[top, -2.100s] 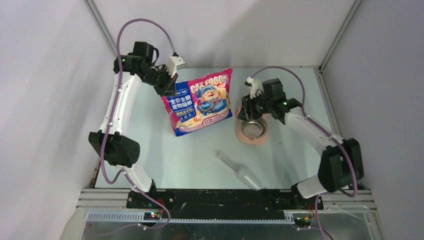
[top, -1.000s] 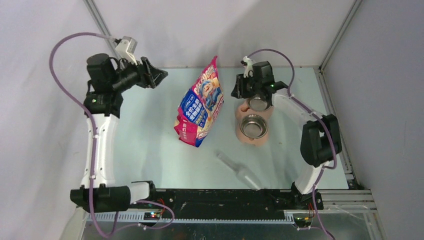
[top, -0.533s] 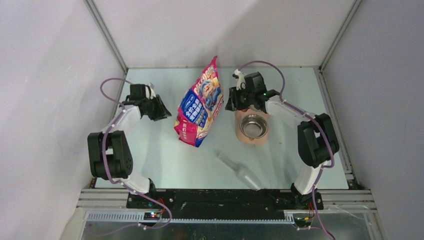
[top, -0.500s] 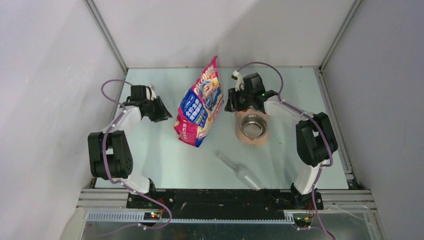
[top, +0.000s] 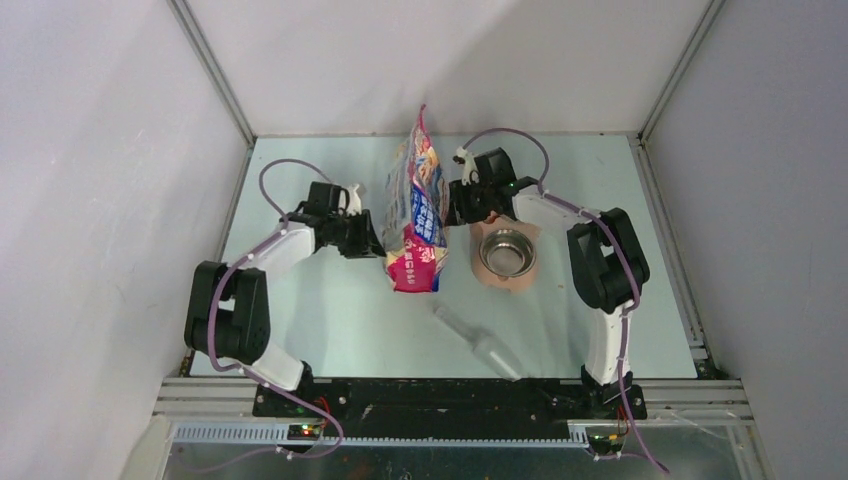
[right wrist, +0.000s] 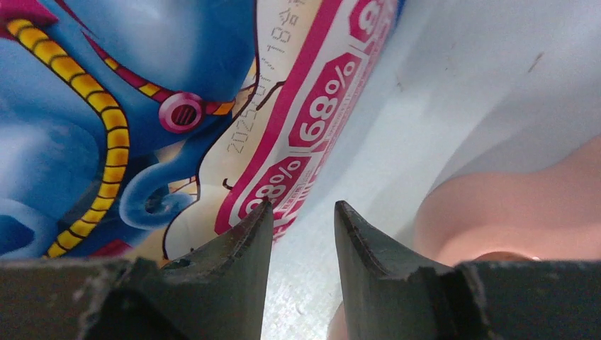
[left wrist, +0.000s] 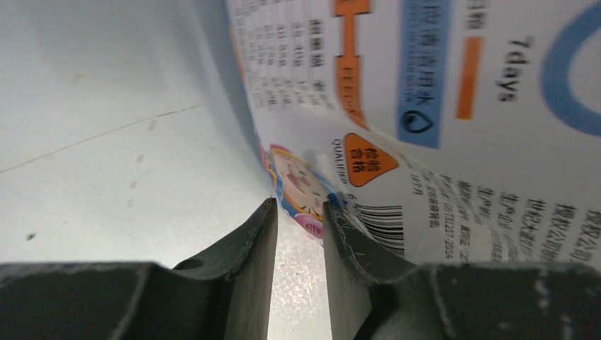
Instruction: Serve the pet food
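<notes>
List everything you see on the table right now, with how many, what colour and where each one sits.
bag: one, pink and blue, upright, mid-table
bowl: one in view, steel, in the stand right of the bag
stand: one, pink, right of the bag, its far end hidden
scoop: one, clear, lying toward the near edge, apart from the rest
table: one, pale grey-green, under everything
left gripper: one, black, jaws a little apart, low at the bag's left side
right gripper: one, black, jaws a little apart, low at the bag's right side, by the stand
</notes>
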Action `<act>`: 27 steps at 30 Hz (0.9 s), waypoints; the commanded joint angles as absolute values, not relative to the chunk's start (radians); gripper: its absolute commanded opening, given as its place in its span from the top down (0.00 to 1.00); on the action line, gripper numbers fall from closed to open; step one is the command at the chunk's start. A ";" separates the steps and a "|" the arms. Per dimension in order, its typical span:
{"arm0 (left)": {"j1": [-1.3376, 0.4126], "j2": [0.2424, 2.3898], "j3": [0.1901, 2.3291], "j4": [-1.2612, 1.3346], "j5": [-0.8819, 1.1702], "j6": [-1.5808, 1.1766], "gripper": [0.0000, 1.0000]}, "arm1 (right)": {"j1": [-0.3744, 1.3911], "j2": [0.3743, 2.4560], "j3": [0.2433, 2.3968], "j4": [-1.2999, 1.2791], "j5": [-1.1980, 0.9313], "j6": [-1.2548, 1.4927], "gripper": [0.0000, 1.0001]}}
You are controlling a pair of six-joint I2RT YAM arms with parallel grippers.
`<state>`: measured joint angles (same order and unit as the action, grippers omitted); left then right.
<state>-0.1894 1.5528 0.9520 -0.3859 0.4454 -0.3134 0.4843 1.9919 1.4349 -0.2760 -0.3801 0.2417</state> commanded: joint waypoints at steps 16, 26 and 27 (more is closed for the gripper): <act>-0.236 1.408 1.156 -0.511 0.416 -0.048 0.50 | 0.401 1.743 1.566 -0.377 -0.563 0.072 0.27; -0.239 1.339 1.463 -0.571 0.394 0.010 0.34 | 0.361 1.719 1.979 -0.823 -0.680 0.129 0.32; -0.242 1.339 1.487 -0.564 0.402 -0.022 0.33 | 0.363 1.718 1.987 -0.817 -0.687 0.169 0.32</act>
<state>-0.2352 1.3586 1.4044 -0.5697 0.3954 -0.0166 0.3477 1.7134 1.9297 -0.6544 -0.6182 0.0860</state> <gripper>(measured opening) 0.657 0.687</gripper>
